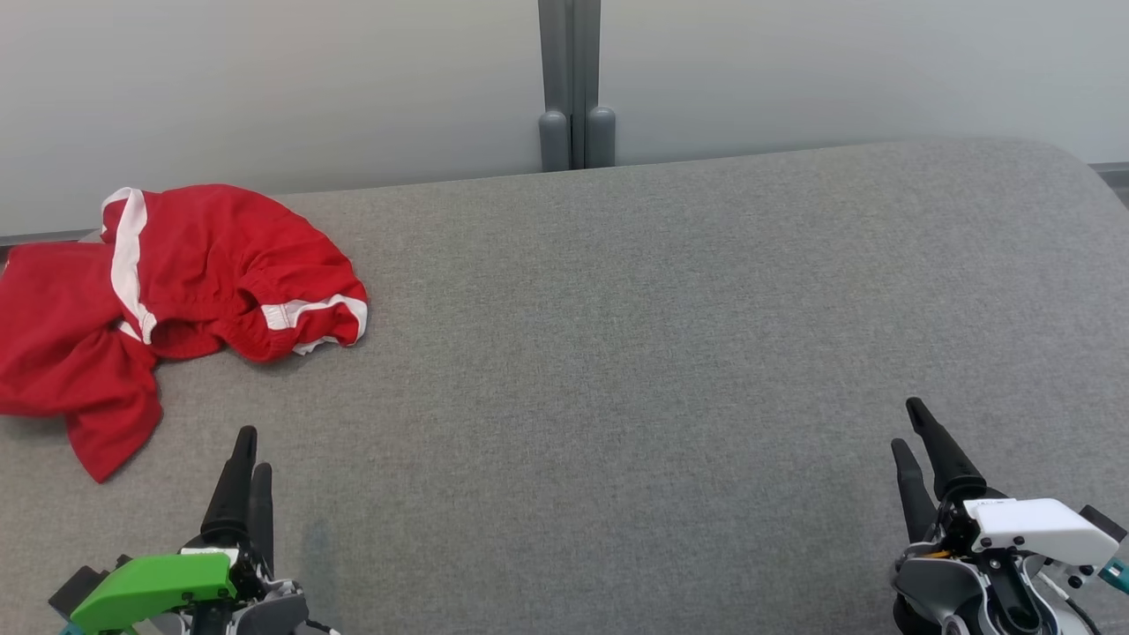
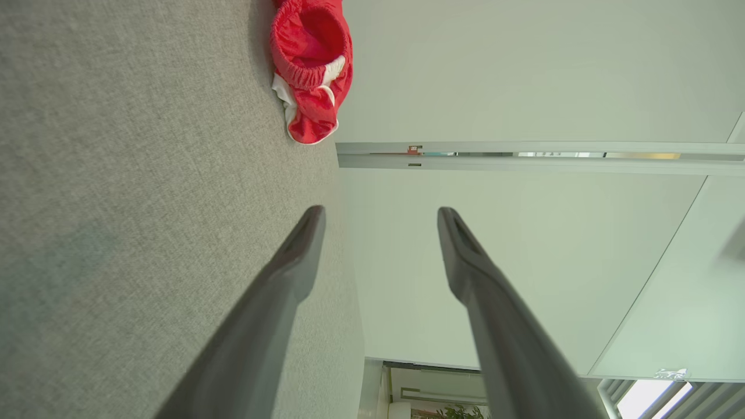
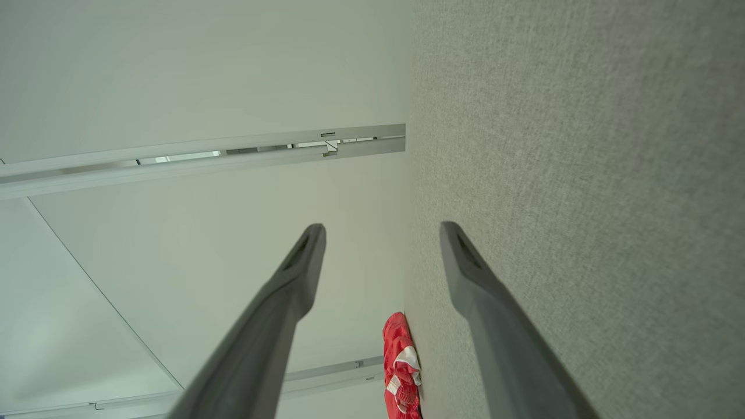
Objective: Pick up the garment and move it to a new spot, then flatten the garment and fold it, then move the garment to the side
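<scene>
I see the red shorts point(image 1: 168, 291) lying bunched at the far left of the grey fabric worktop point(image 1: 617, 353). They are ahead and a little left of my left gripper point(image 1: 254, 450), whose jaws stand wide and empty. My right gripper point(image 1: 906, 423), jaws equally wide, sits well apart across the worktop, so I judge the left arm nearer, with the heap's trailing flap closest to it.
</scene>
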You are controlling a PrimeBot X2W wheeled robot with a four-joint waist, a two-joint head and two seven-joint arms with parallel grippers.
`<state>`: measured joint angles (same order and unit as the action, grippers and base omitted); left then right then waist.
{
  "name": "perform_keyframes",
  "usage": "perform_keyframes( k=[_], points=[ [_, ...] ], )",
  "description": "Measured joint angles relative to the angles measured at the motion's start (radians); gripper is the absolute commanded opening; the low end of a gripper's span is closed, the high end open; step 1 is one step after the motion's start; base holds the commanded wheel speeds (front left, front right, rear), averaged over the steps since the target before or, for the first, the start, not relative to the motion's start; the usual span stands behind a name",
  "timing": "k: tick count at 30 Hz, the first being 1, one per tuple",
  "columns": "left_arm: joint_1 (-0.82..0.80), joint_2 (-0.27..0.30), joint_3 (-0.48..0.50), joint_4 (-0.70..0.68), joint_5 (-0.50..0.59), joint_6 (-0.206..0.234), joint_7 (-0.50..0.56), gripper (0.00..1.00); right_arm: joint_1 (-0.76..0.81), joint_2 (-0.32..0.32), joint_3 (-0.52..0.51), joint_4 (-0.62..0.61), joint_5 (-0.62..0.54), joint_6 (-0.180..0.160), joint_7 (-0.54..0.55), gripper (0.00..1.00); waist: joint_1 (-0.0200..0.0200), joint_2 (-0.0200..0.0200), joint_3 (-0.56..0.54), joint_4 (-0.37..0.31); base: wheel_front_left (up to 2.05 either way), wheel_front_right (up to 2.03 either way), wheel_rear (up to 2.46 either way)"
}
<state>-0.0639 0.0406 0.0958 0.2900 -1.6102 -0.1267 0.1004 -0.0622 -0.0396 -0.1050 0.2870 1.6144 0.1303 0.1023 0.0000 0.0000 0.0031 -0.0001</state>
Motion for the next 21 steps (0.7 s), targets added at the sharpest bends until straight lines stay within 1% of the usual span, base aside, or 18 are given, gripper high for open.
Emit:
perform_keyframes(
  k=[5,11,15,21],
  points=[
    [0.001,0.000,-0.020,-0.008,0.018,0.000,-0.025,1.00,0.000,0.000,0.010,-0.001,-0.019,0.000,-0.026,1.00,0.0000,0.0000,0.000,0.000,0.00,0.00,0.00],
    [0.002,0.000,-0.037,-0.037,0.081,0.005,-0.051,1.00,0.002,0.000,0.011,-0.014,-0.084,0.000,-0.052,1.00,0.0000,0.0000,-0.001,0.000,0.00,0.00,0.00],
    [0.003,0.000,-0.058,-0.063,0.141,0.023,-0.071,1.00,0.006,-0.001,0.011,-0.038,-0.166,0.000,-0.071,1.00,0.0000,0.0000,-0.002,0.000,0.00,0.00,0.00],
    [0.004,0.000,-0.085,-0.113,0.257,0.054,-0.096,1.00,0.018,-0.001,0.030,-0.085,-0.328,0.000,-0.097,1.00,0.0000,0.0000,-0.003,0.000,0.00,0.00,0.00]
  ],
)
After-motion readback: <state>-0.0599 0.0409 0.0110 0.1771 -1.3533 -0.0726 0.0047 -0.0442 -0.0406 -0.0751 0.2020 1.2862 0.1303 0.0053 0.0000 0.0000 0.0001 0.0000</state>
